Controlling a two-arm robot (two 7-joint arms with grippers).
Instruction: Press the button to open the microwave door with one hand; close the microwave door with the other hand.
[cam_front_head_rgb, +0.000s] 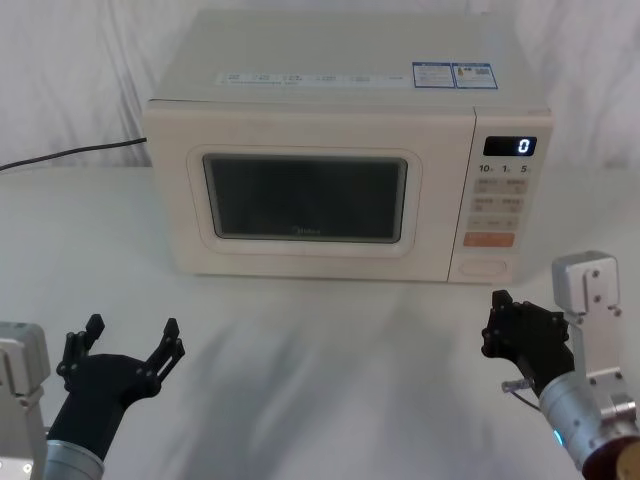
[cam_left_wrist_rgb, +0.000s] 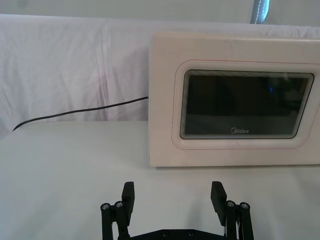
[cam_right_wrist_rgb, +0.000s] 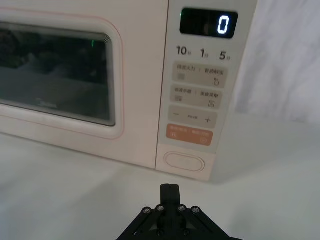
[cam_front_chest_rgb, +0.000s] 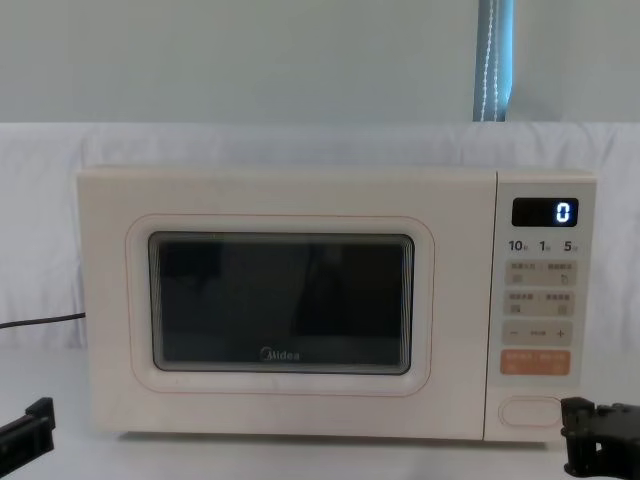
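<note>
The cream microwave stands at the back of the table with its microwave door (cam_front_head_rgb: 305, 200) (cam_left_wrist_rgb: 240, 105) (cam_front_chest_rgb: 280, 300) closed flush. The button (cam_front_head_rgb: 485, 268) (cam_right_wrist_rgb: 185, 161) (cam_front_chest_rgb: 530, 411), a wide pill-shaped key, sits lowest on the control panel. My right gripper (cam_front_head_rgb: 497, 315) (cam_right_wrist_rgb: 170, 190) (cam_front_chest_rgb: 580, 425) is shut, empty, and points at the button from a short way in front of it, without touching. My left gripper (cam_front_head_rgb: 133, 335) (cam_left_wrist_rgb: 173, 195) hovers open and empty over the table, in front of the door's left part and well clear of it.
A black power cord (cam_front_head_rgb: 70, 155) (cam_left_wrist_rgb: 75, 111) trails left from the microwave over the white cloth. An orange key (cam_right_wrist_rgb: 189, 135) lies just above the button. The display (cam_front_head_rgb: 510, 146) reads 0. The white table is bare between the grippers and the microwave.
</note>
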